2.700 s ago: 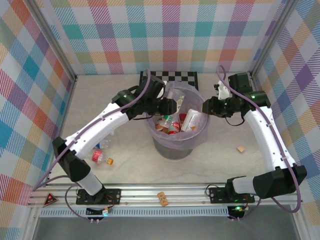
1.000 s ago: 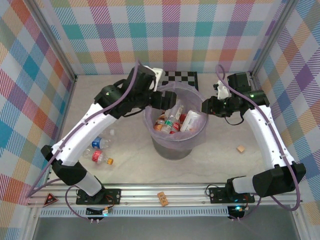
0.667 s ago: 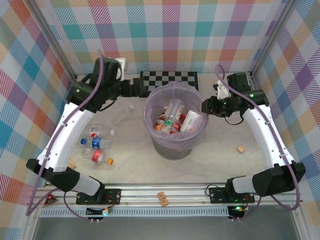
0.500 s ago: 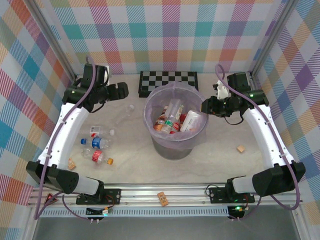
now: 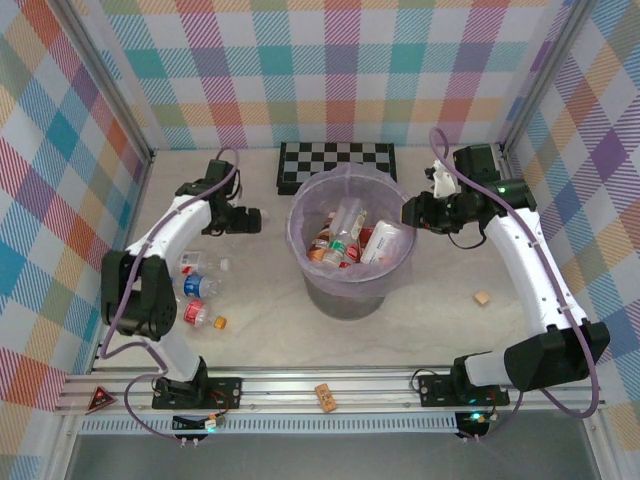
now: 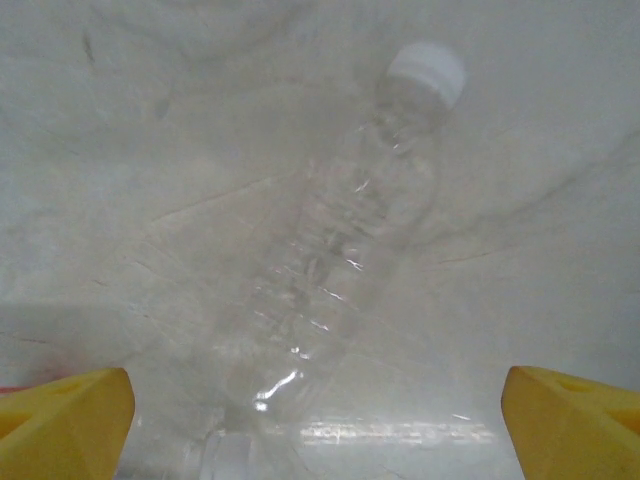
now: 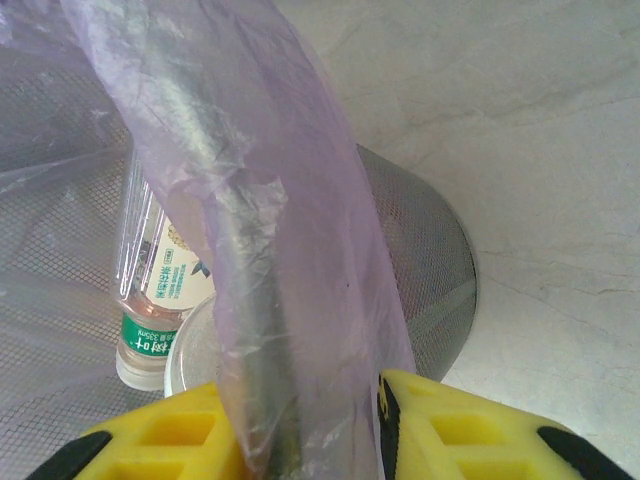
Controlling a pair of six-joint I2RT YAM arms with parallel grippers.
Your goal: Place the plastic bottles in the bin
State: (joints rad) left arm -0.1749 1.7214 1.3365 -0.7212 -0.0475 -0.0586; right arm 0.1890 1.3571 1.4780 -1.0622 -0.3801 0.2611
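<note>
Pale marbled tabletop [image 5: 400, 330], plaid walls on three sides. Bin [image 5: 345, 298] stands at ctr of table: round grey mesh bucket w/ translucent lavender bag [image 7: 250, 200] folded over the rim. Inside it is a heap of plastic bottles [image 5: 345, 240], red, white & green labels showing. R wrist view picks out one green-label bottle [image 7: 158, 285], clear-bodied, against the mesh wall inside. R gripper [image 5: 413, 213] is at the bin's right rim, closed on it: in wrist view its yellow fingers [image 7: 455, 430] sit one inside, one outside, w/ bag & rim pinched btwn them. Left of bin, three loose bottles [image 5: 198, 288] lie on their sides close together on the table: one w/ white-red label, one w/ blue label, nearest one w/ red label & orange cap. Farther back on that side, L gripper [image 5: 248, 220] is low over the table, near the bin's left rim but apart from it. In L wrist view the jaws are spread wide, yellow fingertips [image 6: 65, 420] at the two bottom corners. An unlabelled clear bottle [image 6: 335, 290] lies on the table btwn them, white cap [image 6: 427, 72] pointing away from the gripper, body a bit slanted, fingertips not touching it. Behind bin, black-and-white checkerboard [image 5: 337, 160] lies flat by the back wall, its front edge just beside the bin rim. Small tan block [image 5: 482, 298] sits on the table right of bin, well apart from it, near R arm.
</note>
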